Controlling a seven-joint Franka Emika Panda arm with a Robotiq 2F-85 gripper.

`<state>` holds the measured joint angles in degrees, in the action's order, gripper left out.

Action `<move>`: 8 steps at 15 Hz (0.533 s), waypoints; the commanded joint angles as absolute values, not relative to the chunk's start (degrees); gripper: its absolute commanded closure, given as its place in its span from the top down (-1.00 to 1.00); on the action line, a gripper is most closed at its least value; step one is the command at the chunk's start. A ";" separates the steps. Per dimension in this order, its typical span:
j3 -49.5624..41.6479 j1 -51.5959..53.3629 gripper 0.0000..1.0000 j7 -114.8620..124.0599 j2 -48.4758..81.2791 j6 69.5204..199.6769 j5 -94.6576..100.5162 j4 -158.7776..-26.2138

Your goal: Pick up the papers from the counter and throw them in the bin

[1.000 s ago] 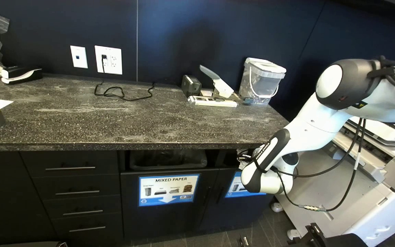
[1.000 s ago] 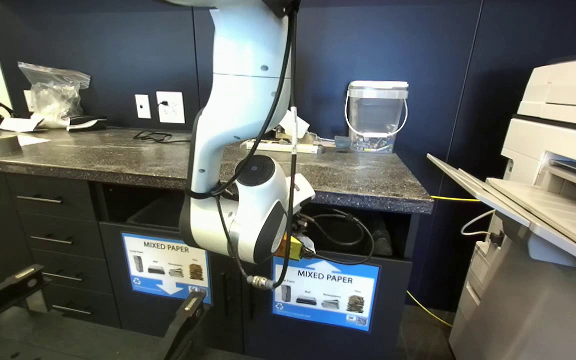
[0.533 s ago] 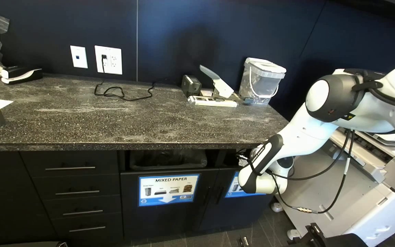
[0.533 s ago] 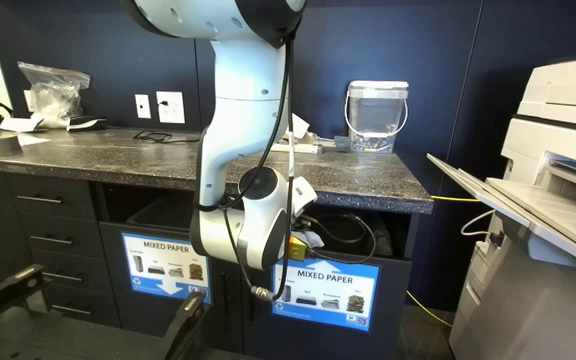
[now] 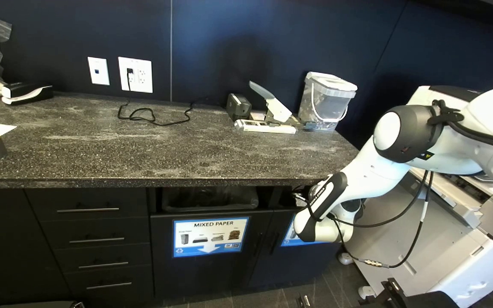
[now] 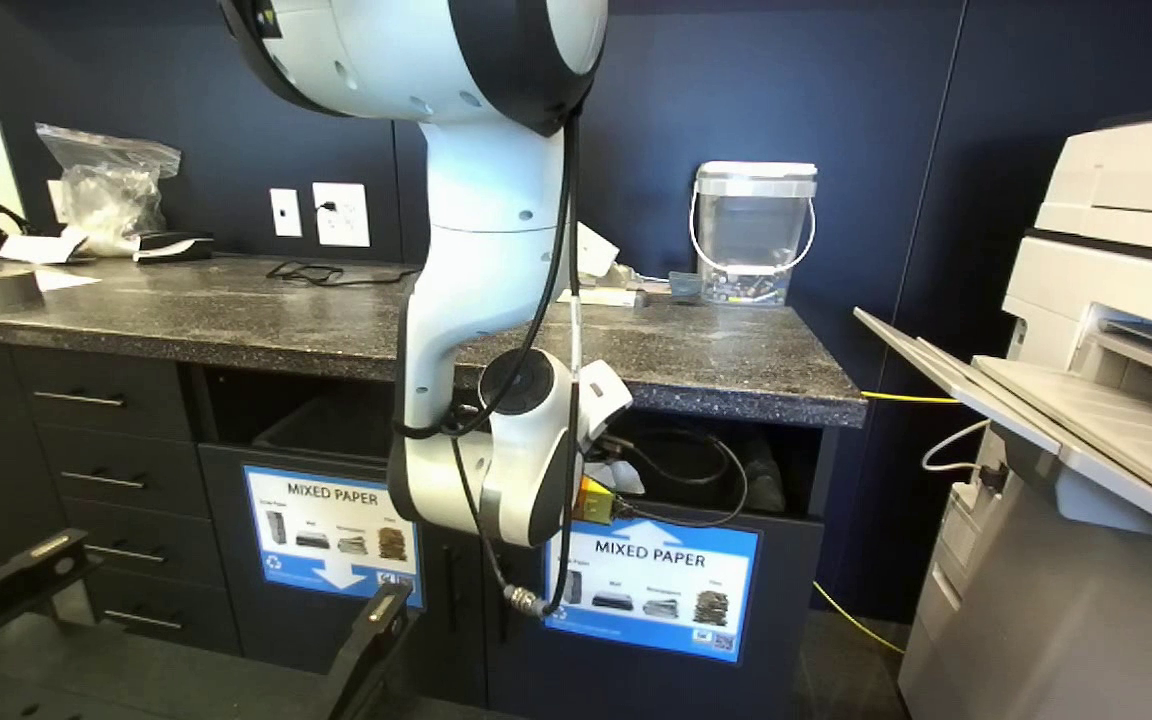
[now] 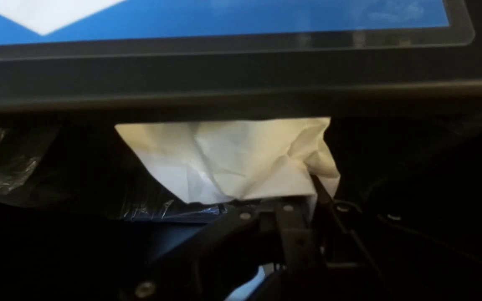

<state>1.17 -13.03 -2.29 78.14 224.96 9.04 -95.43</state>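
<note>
paper (image 7: pixel 224 163) | 1 piece | white, yellow-tinged | crumpled, creased | uneven-edged

In both ext. views, counter (image 5: pixel 186 149) is getting decent light, w/ pale sheen showing on top; drawers (image 5: pixel 96 254) under its front edge are sitting in near-black shade. Behind its back edge, navy wall (image 5: pixel 212 38) is picking up bluish glow + a soft, fuzzy shadow in an ext. view. White arm (image 6: pixel 476 260) is looking overexposed in spots. Wrist cam's running dim & soft: blue bin label (image 7: pixel 224 25) is blurring, crumpled paper (image 7: pixel 232 159) is catching warm yellowish light, clear plastic (image 7: pixel 6 171) nearby is glinting, bottom corners are reading black.
</note>
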 commanded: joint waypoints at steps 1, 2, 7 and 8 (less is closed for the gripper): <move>-0.34 -11.42 -0.11 -1.07 80.13 226.06 8.15 -92.24; -0.45 -11.46 0.03 -1.06 80.07 226.01 8.06 -92.16; -0.86 -11.49 0.79 -1.00 79.57 225.21 7.98 -92.85; -0.82 -11.65 0.95 -0.83 79.25 224.61 8.28 -93.16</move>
